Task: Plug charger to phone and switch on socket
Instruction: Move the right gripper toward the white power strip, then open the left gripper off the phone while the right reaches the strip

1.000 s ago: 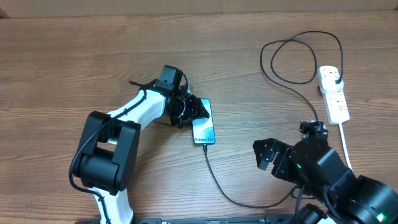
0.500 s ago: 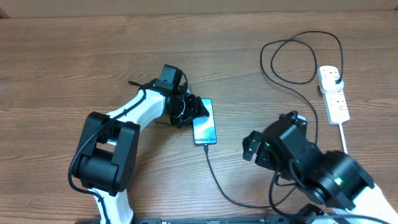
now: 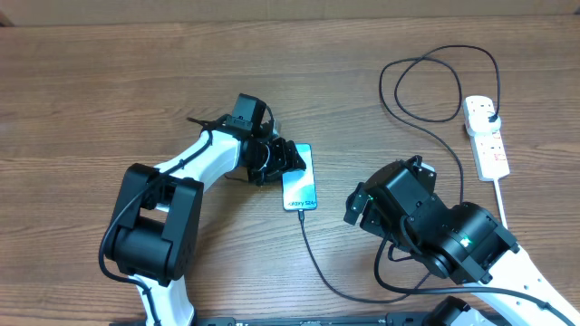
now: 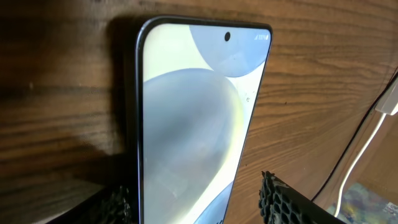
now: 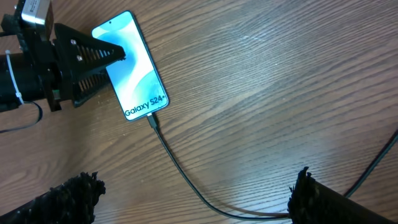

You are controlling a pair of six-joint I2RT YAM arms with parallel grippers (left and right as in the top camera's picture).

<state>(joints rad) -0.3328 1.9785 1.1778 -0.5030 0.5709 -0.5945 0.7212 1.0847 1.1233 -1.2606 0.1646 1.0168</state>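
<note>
Charger [image 5: 153, 122] plug looks seated in phone [image 5: 132, 65] on counter [image 3: 109, 72] — L gripper [image 4: 198, 202] jaws have just eased apart, straddling it. R gripper [image 5: 196, 199], jaws wide & empty, swung inward — socket [image 3: 485, 136] switch still pending.

Glossy glass phone [image 3: 299, 184] lies on a matt wood-grain table [image 3: 91, 91]; the socket [image 3: 488, 140] looks smooth white plastic.

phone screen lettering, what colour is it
Black, on the light blue smartphone screen; clearest in the right wrist view.
</note>
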